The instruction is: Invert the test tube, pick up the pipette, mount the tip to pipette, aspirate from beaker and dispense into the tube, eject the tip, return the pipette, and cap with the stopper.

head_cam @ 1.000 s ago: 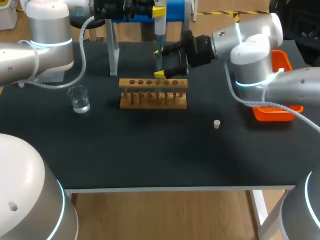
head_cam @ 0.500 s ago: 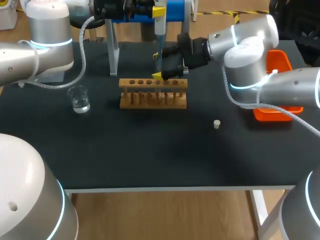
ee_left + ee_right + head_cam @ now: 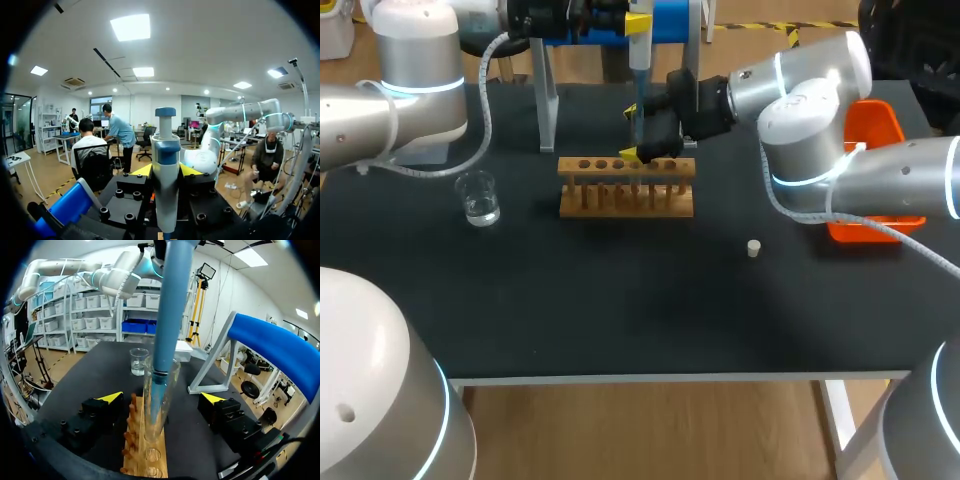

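Note:
My left gripper (image 3: 166, 172) is shut on the blue-and-white pipette (image 3: 165, 165), held upright over the wooden rack (image 3: 626, 188). The pipette's lower shaft (image 3: 167, 315) reaches down into the clear test tube (image 3: 161, 390), which stands upright in the rack (image 3: 141, 452). My right gripper (image 3: 161, 398) is open, a finger on each side of the tube and neither touching it. In the head view my right gripper (image 3: 633, 132) sits just behind the rack, at the pipette (image 3: 639, 62). The glass beaker (image 3: 478, 197) stands left of the rack. The small stopper (image 3: 753, 248) lies to the rack's front right.
The blue pipette stand (image 3: 670, 22) rises at the back, behind the rack. An orange tray (image 3: 880, 130) sits at the right edge behind my right arm. The beaker (image 3: 139, 361) shows beyond the rack's far end in the right wrist view.
My right arm has moved only slightly, sinking a little with its open gripper already at the tube. The left arm and the pipette have stayed put.

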`<control>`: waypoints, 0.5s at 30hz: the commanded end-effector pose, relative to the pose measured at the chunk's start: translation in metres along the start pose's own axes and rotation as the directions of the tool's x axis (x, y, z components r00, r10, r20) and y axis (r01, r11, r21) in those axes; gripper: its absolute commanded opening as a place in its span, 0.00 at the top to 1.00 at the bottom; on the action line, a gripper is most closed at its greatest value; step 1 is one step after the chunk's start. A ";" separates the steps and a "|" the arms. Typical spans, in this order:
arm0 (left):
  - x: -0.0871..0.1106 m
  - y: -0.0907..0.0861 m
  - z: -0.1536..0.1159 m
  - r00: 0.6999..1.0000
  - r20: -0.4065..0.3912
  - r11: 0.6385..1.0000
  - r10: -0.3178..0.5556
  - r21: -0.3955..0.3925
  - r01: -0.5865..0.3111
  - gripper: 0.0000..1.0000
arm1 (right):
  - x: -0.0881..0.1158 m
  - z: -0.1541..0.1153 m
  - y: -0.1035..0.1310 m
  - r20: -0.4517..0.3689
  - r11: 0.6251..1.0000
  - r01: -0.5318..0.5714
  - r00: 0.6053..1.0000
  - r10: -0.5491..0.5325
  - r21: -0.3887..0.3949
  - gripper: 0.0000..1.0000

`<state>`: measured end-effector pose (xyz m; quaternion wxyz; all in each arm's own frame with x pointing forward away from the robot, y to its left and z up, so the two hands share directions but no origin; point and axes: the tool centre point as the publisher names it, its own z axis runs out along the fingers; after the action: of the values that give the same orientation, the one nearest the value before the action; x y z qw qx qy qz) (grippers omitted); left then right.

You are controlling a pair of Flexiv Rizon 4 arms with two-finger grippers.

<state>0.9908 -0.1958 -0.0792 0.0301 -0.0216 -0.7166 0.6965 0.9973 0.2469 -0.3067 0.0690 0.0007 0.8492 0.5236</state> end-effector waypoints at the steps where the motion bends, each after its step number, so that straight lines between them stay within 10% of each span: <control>1: -0.001 -0.001 0.000 1.000 -0.003 1.000 0.000 -0.001 0.000 1.00 | 0.002 0.003 0.003 0.008 1.000 0.005 1.000 -0.005 0.011 0.00; 15: -0.001 -0.001 0.000 1.000 -0.003 1.000 0.000 -0.001 0.000 1.00 | 0.001 0.006 0.001 0.011 0.999 0.016 1.000 -0.017 0.034 0.00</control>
<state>0.9908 -0.1958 -0.0792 0.0301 -0.0216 -0.7166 0.6965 0.9968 0.2522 -0.3092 0.0785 -0.0025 0.8562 0.5106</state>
